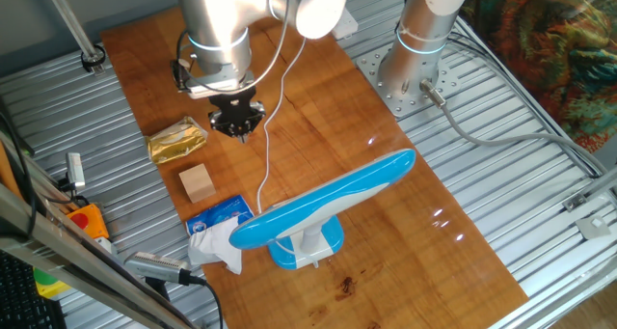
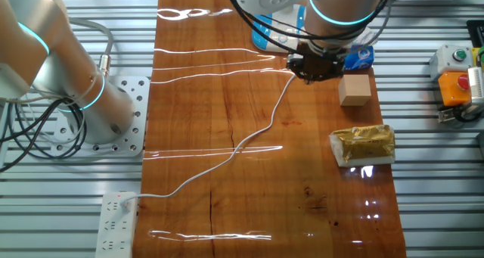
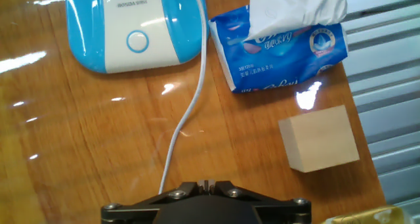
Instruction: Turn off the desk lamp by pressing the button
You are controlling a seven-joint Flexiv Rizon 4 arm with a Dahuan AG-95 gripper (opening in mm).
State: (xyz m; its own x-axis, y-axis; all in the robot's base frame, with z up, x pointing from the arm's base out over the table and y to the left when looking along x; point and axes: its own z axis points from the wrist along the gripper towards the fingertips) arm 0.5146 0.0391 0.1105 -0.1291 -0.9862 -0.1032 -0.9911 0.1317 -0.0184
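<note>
Tissue packet (image 3: 289, 50), wooden block (image 3: 319, 138), gold packet (image 1: 177, 141).

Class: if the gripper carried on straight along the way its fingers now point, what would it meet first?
Probably the bare table, beside the white cord. The gripper points down at the wood; the lamp lies off to one side.

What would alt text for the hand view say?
Looking down at a wooden table: the desk lamp base with its round button at top, white cord trailing down, tissue packet and wooden block at right.
</note>
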